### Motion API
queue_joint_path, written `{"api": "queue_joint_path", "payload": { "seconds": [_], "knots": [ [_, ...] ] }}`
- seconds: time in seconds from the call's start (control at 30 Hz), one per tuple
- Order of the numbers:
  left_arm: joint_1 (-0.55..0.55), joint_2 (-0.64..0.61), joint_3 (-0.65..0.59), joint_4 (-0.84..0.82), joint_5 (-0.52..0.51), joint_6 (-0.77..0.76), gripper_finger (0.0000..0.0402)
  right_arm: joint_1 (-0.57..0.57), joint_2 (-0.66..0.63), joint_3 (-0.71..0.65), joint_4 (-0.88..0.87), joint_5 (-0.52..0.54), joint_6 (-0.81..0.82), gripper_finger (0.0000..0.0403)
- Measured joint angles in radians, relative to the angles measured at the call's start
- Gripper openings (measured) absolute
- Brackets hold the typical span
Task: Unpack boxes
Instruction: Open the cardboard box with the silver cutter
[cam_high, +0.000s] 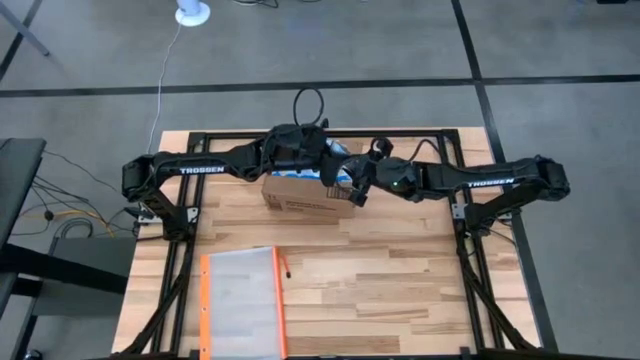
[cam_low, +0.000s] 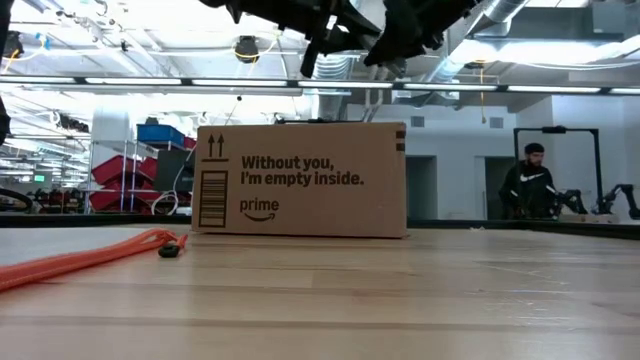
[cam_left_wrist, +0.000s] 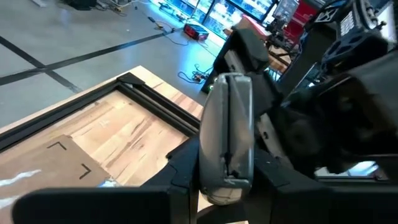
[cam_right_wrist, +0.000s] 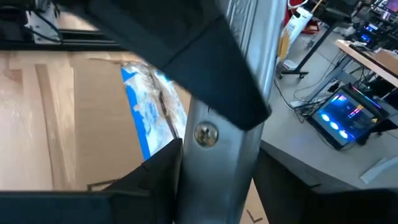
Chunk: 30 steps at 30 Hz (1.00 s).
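Observation:
The brown cardboard box (cam_high: 300, 197) stands on its base at the table's far middle, its printed side (cam_low: 300, 180) facing the near edge. Blue-and-white tape (cam_right_wrist: 142, 106) runs along its top. Both grippers hover close together just above the box's right end. My left gripper (cam_high: 328, 168) and my right gripper (cam_high: 356, 188) are each shut on one grey metal tool (cam_left_wrist: 226, 137), long and flat, with a screw (cam_right_wrist: 206, 133) in it. In the low view both grippers (cam_low: 320, 45) (cam_low: 400, 40) are clear of the box top. My left gripper pinches the grey tool (cam_left_wrist: 224, 168) between its two fingers, at the end nearest its wrist. The tool runs on away from the fingers, clear of the box. My right gripper pinches the same tool near its screw (cam_right_wrist: 214, 162) between its two fingers, coming from the table's right. A dark part of the left gripper (cam_right_wrist: 186, 56) crosses the tool's middle.
A clear pouch with orange edges (cam_high: 240, 300) lies flat at the table's near left, its orange cord (cam_low: 90, 255) trailing toward the box. Black frame rails (cam_high: 190, 135) border the table's far edge and sides. A person (cam_low: 530, 185) stands far behind the table.

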Motion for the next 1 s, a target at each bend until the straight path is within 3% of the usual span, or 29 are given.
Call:
{"api": "queue_joint_path", "payload": {
  "seconds": [0.4,0.57,0.77,0.9,1.0],
  "knots": [
    [-0.004,-0.002,0.001,-0.018,-0.008,0.003,0.0062,0.003,0.001,0.007,0.005,0.007,0.004,0.0117],
    [-0.005,-0.002,0.001,-0.024,0.003,0.026,0.0070,0.002,0.001,0.007,-0.007,0.006,0.002,0.0115],
    [-0.007,-0.006,-0.002,-0.103,0.088,0.210,0.0161,0.001,-0.019,0.008,-0.065,0.002,0.019,0.0115],
    [-0.008,-0.025,-0.002,-0.252,0.087,0.379,0.0176,-0.006,-0.066,0.009,-0.132,-0.024,0.071,0.0115],
    [-0.007,-0.040,-0.002,-0.362,0.074,0.506,0.0177,-0.014,-0.111,0.009,-0.212,-0.124,0.120,0.0115]
  ]
}}
